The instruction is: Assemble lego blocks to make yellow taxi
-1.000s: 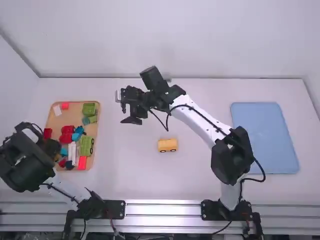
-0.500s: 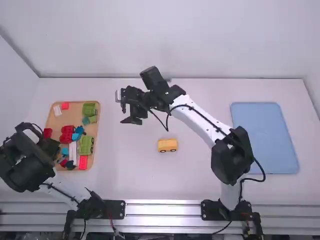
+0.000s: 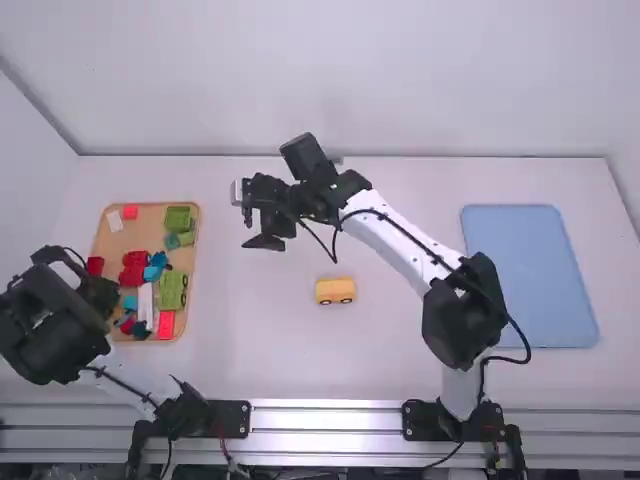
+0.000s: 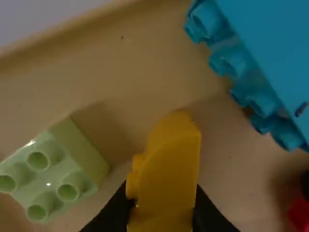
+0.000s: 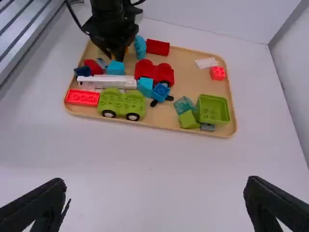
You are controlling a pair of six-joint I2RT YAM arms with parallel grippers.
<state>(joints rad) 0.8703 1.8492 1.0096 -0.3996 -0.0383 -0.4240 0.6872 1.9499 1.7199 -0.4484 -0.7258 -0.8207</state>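
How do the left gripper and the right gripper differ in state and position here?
The left gripper is closed on a yellow block, while the right gripper is wide open with nothing between its fingers. The left gripper is in among the blocks at the tan tray; the right gripper hangs over the white table beside that tray. Both are black, with two fingers.
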